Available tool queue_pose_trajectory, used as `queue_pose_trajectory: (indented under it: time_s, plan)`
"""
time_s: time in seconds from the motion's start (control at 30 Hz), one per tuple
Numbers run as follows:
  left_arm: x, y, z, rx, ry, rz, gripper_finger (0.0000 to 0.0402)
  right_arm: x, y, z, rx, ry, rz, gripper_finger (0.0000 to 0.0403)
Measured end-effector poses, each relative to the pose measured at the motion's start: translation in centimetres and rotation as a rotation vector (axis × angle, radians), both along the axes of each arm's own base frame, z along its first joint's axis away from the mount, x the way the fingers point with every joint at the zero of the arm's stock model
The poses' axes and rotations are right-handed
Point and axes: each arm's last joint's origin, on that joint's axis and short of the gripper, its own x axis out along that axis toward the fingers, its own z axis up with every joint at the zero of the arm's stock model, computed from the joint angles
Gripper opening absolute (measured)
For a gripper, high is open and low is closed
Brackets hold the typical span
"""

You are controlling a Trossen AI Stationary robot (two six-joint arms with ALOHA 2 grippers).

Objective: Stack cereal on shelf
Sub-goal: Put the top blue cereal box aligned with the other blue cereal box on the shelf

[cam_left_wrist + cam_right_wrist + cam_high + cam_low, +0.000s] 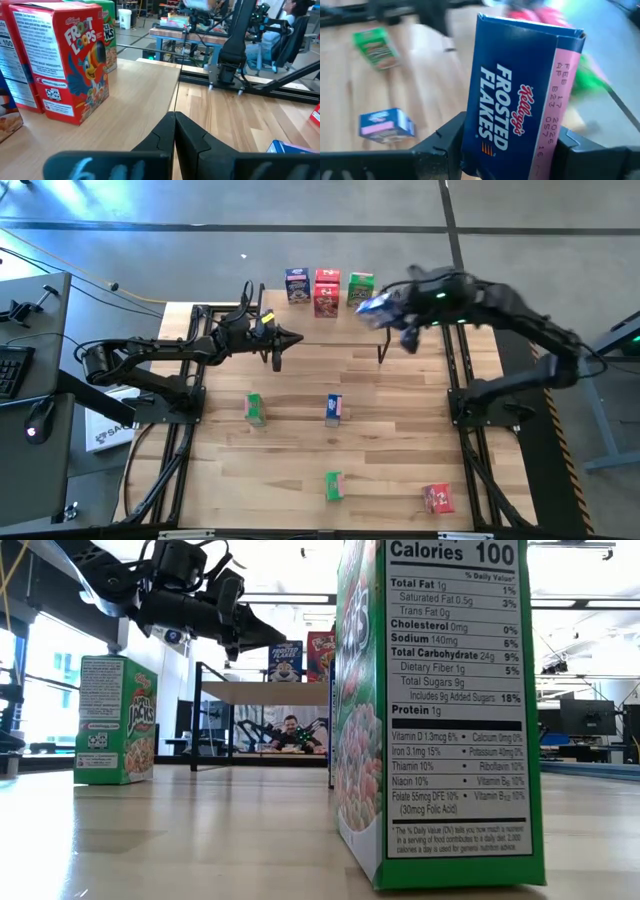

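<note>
Between right jaws, blue cereal box [520, 95]

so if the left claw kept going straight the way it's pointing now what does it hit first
Probably nothing close. The shut left claw points across the light wooden shelf top toward the right arm's black base, which looks like the first thing in line, though depth is unclear. The red Froot Loops cardboard box sits off to one side.

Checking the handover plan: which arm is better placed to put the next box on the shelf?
Right: its pincer grips a blue Frosted Flakes box above the shelf. The left pincer is shut, empty.
</note>
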Motion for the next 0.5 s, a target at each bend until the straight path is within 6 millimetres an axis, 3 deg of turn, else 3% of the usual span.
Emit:
queue_pose_trajectory:
  time_s: [0.13, 0.3, 0.5]
  plan:
    - [0.0, 0.0, 0.0, 0.0, 0.0, 0.0, 0.0, 5.5, 0.2, -2.5, 0.019, 0.035, 0.179, 0.0165]
    - [0.0, 0.0, 0.0, -0.002, 0.004, 0.0, 0.0, 11.6, 0.2, -7.2, 0.08, 0.105, 0.338, 0.0165]
    - [0.0, -0.1, -0.1, -0.023, 0.002, -0.024, 0.0, 16.3, -0.2, -13.4, 0.156, 0.227, 0.384, 0.0165]
